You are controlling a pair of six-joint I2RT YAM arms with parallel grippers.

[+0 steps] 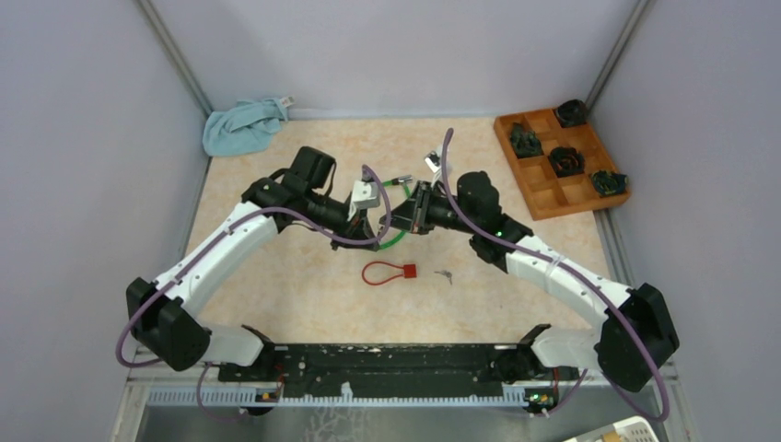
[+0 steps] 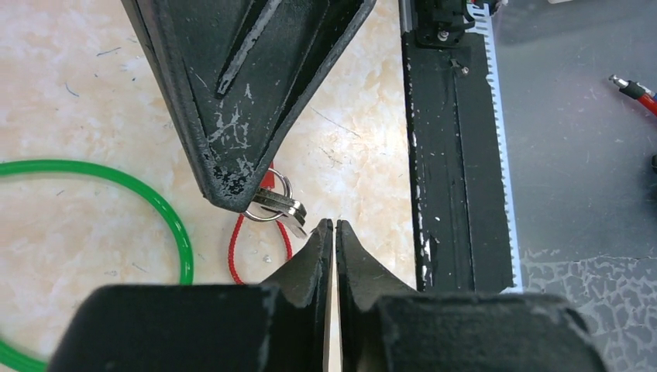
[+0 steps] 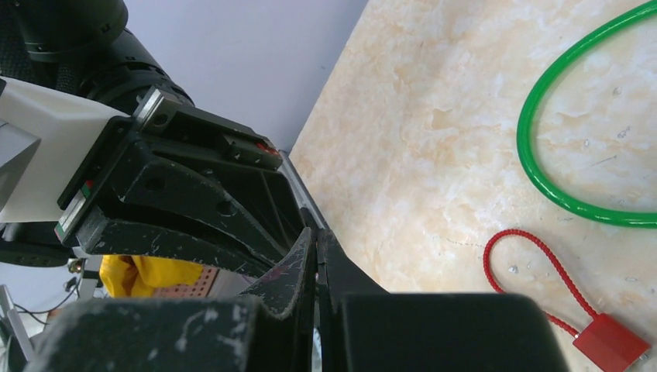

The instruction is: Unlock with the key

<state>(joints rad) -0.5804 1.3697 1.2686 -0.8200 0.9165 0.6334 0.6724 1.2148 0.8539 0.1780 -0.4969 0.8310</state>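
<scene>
Black left gripper (image 2: pixel 334 226) fingers nearly closed, empty.
Black right gripper (image 3: pixel 314 239) fingers press together; silver keys on a ring (image 2: pixel 276 207) are held at its tip.

Pale lavender-grey walls (image 1: pixel 387 46) enclose a beige marbled table top (image 1: pixel 295 299); metal corner posts (image 1: pixel 175 55) slant at upper left and upper right, evenly lit.

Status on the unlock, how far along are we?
Done: keys picked up. The red cable lock looks closed on the table. In hand: the keys, in the right gripper; the left hand and right hand are both shut, tip to tip near the green cable loop. Left: bring a key to the lock, insert it, turn it, free the cable.
</scene>
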